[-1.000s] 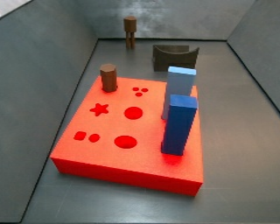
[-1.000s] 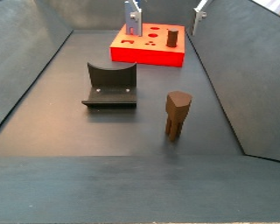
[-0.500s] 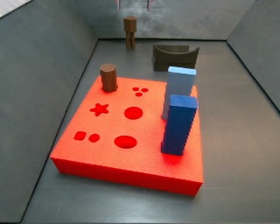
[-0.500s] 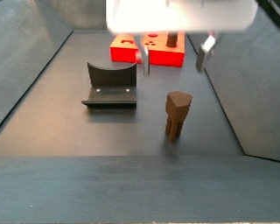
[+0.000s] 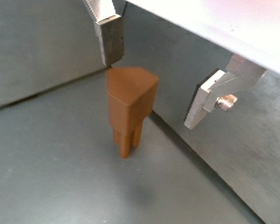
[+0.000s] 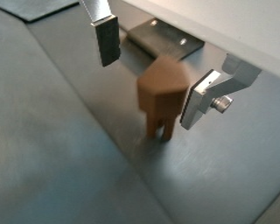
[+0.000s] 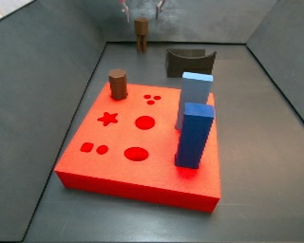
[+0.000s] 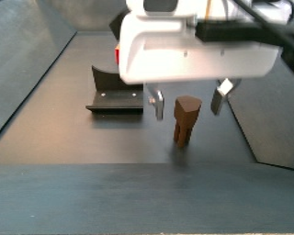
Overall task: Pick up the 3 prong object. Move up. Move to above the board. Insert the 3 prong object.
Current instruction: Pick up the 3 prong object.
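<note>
The 3 prong object (image 5: 130, 103) is a slim brown piece that stands upright on the grey floor, prongs down. It also shows in the other wrist view (image 6: 163, 101) and in both side views (image 7: 141, 36) (image 8: 186, 120). My gripper (image 5: 163, 70) is open and low around it, one finger on each side of its head with gaps, as both wrist views (image 6: 157, 70) and a side view (image 8: 187, 98) show. The gripper (image 7: 142, 15) is at the far end of the bin. The board (image 7: 163, 173), a red slab with star, round and dot holes, lies apart from it.
A brown peg (image 7: 118, 84) and two blue blocks (image 7: 196, 135) (image 7: 197, 89) stand on the board. The dark grey arch block (image 7: 186, 62) (image 8: 117, 90) (image 6: 166, 48) lies close beside the 3 prong object. Grey walls enclose the bin.
My gripper has come down from above and now straddles the 3 prong object, still open. The object and all other pieces have not moved.
</note>
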### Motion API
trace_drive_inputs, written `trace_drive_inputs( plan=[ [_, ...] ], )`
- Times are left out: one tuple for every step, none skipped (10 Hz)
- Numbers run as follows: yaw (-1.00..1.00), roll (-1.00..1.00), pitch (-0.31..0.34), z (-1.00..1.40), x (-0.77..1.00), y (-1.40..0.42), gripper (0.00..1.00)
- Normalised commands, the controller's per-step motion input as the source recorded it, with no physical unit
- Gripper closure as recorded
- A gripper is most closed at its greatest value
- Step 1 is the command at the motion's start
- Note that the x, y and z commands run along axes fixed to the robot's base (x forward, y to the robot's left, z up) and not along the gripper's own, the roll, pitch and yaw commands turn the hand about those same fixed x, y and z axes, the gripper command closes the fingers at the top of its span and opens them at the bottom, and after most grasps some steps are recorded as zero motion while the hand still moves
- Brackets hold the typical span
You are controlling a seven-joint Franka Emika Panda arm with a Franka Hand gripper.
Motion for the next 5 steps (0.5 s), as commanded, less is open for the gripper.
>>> trace_drive_inputs(
  plan=[
    [0.01,0.17,-0.079,-0.98,0.00,-0.03,0.00],
    [0.06,0.25,-0.084,-0.82,-0.01,-0.27,0.00],
    [0.08,0.14,-0.123,-0.21,-0.13,-0.14,0.00],
    [0.00,0.02,-0.037,0.00,-0.08,-0.02,0.00],
    [0.00,0.00,0.000,0.00,0.00,0.00,0.00]
  ],
)
